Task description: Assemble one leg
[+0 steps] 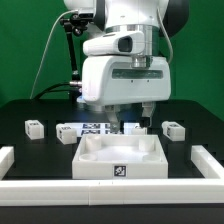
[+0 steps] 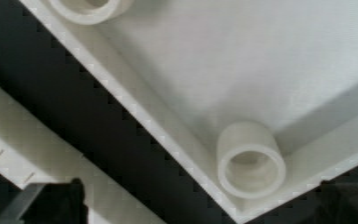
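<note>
Small white tagged legs lie on the black table behind the large white tray-like piece (image 1: 120, 158): two legs (image 1: 34, 127) on the exterior view's left, one leg (image 1: 174, 129) on its right, and another leg (image 1: 134, 128) close under the arm. My gripper (image 1: 131, 116) hangs low over the tray-like piece, jaws apart and holding nothing. In the wrist view the gripper (image 2: 202, 212) spans a corner of that piece (image 2: 247, 70), with a round socket (image 2: 250, 160) near the corner and a second socket (image 2: 87, 8) further along. No leg shows in the wrist view.
The marker board (image 1: 92, 127) lies flat behind the tray-like piece, partly hidden by the arm. White border rails run along the exterior view's left edge (image 1: 6, 158), right edge (image 1: 208, 158) and front (image 1: 110, 190). A black stand (image 1: 68, 60) rises at the back.
</note>
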You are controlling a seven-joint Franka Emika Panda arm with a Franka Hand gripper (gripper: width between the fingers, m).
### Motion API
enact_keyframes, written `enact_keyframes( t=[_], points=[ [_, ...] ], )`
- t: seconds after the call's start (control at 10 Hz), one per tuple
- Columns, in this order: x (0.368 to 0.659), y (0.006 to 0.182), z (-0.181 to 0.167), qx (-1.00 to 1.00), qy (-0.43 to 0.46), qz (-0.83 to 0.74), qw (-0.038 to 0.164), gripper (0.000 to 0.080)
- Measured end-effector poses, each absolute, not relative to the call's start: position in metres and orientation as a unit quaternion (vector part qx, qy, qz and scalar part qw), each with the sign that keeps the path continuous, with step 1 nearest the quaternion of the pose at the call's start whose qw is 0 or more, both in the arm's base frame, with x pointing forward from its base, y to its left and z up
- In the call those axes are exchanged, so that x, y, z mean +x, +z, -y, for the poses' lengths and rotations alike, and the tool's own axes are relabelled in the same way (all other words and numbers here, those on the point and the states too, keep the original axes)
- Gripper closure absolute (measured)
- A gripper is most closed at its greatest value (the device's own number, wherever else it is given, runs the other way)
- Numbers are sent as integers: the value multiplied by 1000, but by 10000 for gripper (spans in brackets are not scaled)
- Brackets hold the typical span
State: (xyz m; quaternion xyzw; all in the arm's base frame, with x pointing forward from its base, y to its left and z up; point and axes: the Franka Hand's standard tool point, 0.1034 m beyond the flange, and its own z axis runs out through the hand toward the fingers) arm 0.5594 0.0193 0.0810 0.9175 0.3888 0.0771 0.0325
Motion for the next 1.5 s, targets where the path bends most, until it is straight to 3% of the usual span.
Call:
enact_keyframes(
  t=[0.7,1.1,1.5],
  points=[
    [559,81,-19,917,76,-391,32,150],
    [533,66,-13,844,61,-531,46,150],
    [536,67,-13,824,25,-564,41,150]
  ],
)
